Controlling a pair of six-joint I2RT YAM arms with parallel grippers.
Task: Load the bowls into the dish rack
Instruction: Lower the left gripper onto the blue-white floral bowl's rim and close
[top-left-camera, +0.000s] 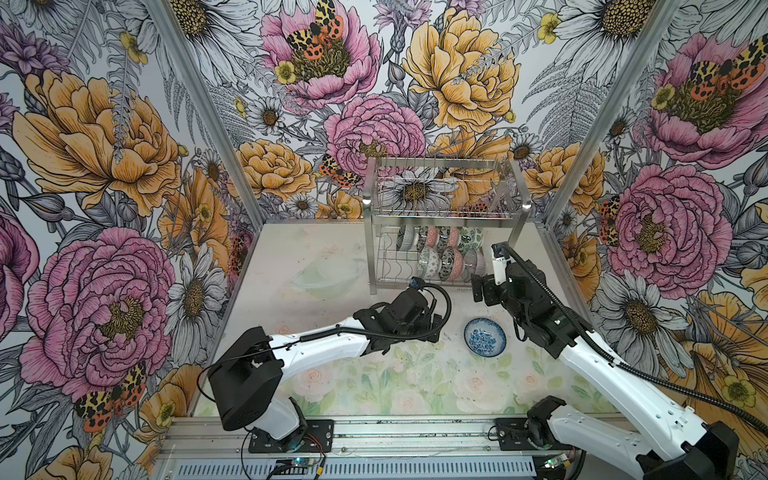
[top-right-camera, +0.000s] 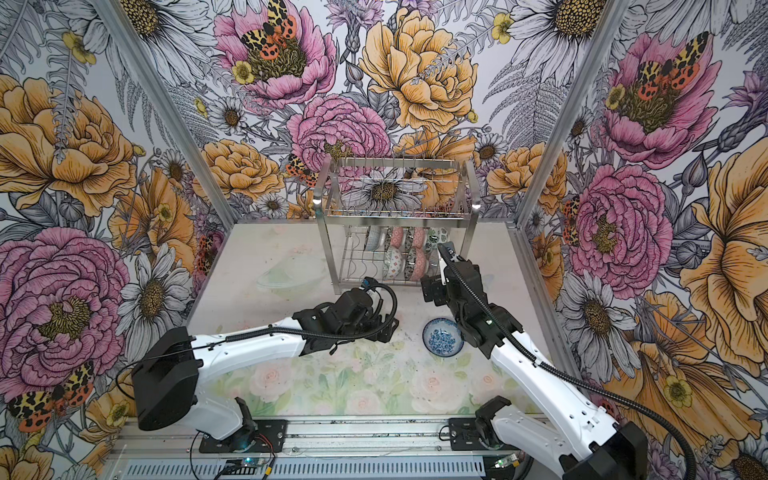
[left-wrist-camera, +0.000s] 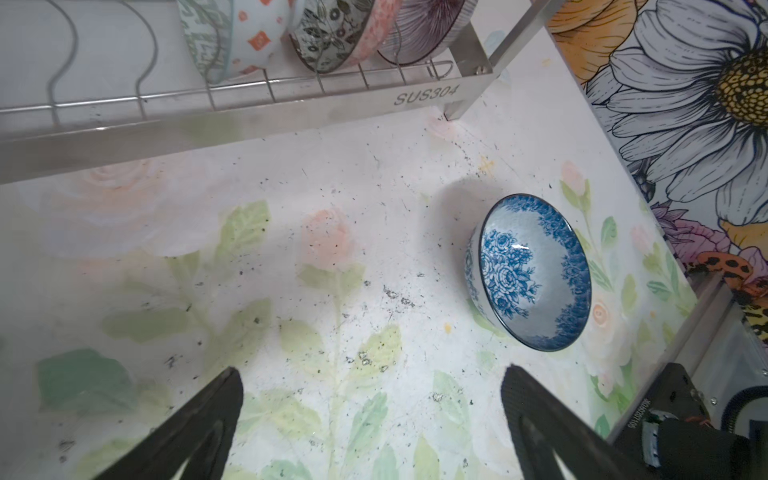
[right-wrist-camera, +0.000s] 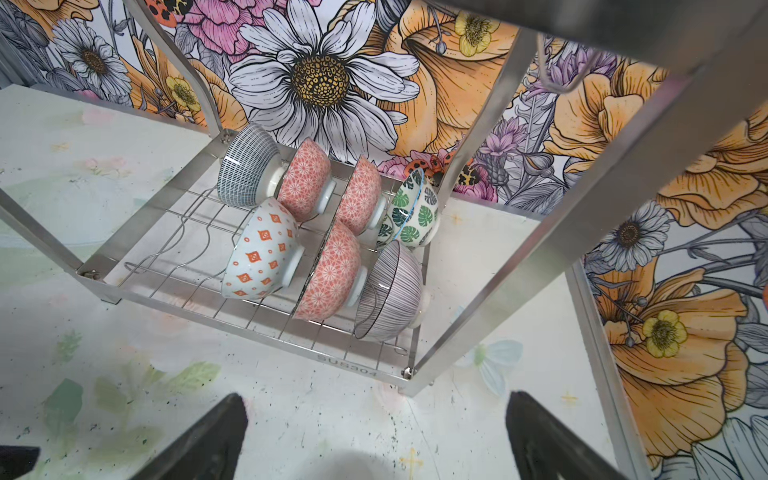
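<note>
Black and spread wide, the left gripper (left-wrist-camera: 372, 374) holds nothing; only speckled table (left-wrist-camera: 332, 208) shows between its fingers. In both top views it hangs low at the middle of the frame (top-left-camera: 435, 328), pointing right. The blue bowl (left-wrist-camera: 536, 270) sits near it but apart, outside the jaws and not touched. This bowl stands upright on the table, mouth up, lower right of centre in both top views (top-left-camera: 485, 336) (top-right-camera: 443, 336), between the left gripper and the right forearm.

The right gripper (right-wrist-camera: 376, 399) is just as wide and just as empty, with bare table between its fingers. In a top view it sits just right of centre (top-left-camera: 478, 286), by the front right leg of the rack (top-left-camera: 374, 249), whose steel corner post rises just ahead of it in the right wrist view.

The other bowls stand on edge in two rows on the rack's lower wire shelf, crowded toward its right end. Seven show in the right wrist view. The back row has a grey striped bowl (right-wrist-camera: 245, 166), two pink ones (right-wrist-camera: 305, 178) and a green leaf bowl (right-wrist-camera: 413, 212). The front row has an orange diamond bowl (right-wrist-camera: 262, 249), another pink one and a thin-lined bowl (right-wrist-camera: 390, 291). The rack stands at the back of the table, upper centre of both top views.
</note>
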